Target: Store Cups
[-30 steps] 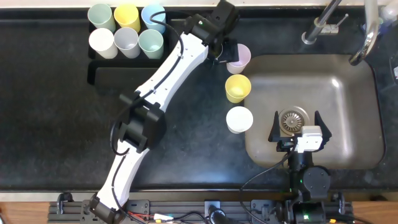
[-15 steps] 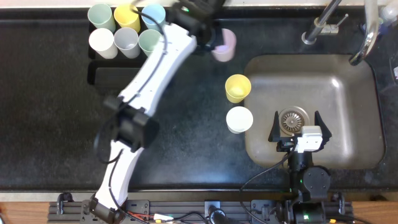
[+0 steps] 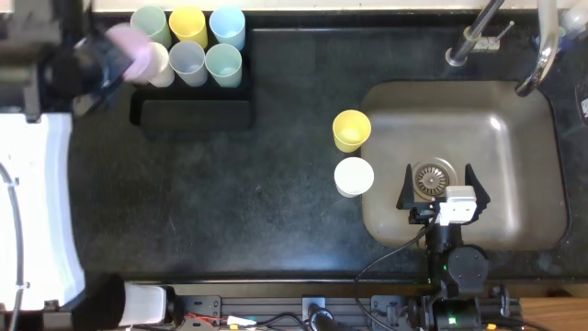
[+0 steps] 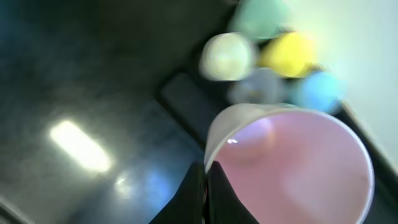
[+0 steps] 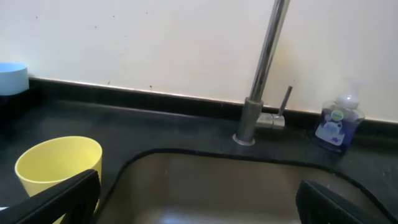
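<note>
While your left pincer [image 4: 204, 190] grips the pink cup [image 4: 292, 162] by its rim, lifted near the tray [image 3: 193, 115] (six cups stored there), the yellow cup [image 3: 351, 130] and white cup [image 3: 354, 176] wait on the surface [image 3: 230, 202]; your right pincer [image 3: 439, 184] hangs open.

Far cup [image 3: 351, 130] directly behind near cup [image 3: 354, 176], both at sink [image 3: 514, 165] left rim; rack [image 3: 193, 115] well leftward.

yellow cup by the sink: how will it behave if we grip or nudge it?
Probably light: the left gripper holds the similar pink cup by its rim alone. The yellow cup looks thin-walled, so it may flex under a squeeze. It stands upright at the sink edge; a push could tip it in.
</note>
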You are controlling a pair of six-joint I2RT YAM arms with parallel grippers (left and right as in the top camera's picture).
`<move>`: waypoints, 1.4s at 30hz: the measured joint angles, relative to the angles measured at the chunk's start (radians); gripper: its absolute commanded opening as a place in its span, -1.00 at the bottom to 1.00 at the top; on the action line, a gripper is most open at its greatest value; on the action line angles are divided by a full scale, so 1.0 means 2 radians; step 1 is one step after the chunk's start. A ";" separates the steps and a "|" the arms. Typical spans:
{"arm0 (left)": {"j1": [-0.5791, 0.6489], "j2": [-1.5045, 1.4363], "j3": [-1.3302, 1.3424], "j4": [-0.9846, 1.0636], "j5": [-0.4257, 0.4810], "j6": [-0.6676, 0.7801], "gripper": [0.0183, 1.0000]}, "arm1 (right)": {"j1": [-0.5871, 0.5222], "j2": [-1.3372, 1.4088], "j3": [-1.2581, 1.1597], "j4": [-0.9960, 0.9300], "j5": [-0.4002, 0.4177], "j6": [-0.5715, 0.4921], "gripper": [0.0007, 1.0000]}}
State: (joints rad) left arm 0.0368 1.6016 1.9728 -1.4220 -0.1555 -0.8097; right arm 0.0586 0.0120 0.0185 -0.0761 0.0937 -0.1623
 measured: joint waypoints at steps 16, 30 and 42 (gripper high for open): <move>0.045 0.031 -0.185 0.120 0.008 -0.012 -0.96 | 0.000 0.000 0.000 0.000 0.000 0.000 1.00; 0.048 0.035 -0.241 0.198 0.008 -0.030 -0.97 | 0.000 0.000 0.000 0.000 0.000 0.000 1.00; 0.054 0.085 -0.241 0.212 0.008 -0.031 -0.96 | 0.000 0.000 0.000 0.000 0.000 0.000 1.00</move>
State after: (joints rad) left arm 0.1440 1.7710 1.4906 -0.9977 -0.1394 -0.8707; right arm 0.0586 0.0120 0.0185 -0.0761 0.0933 -0.1623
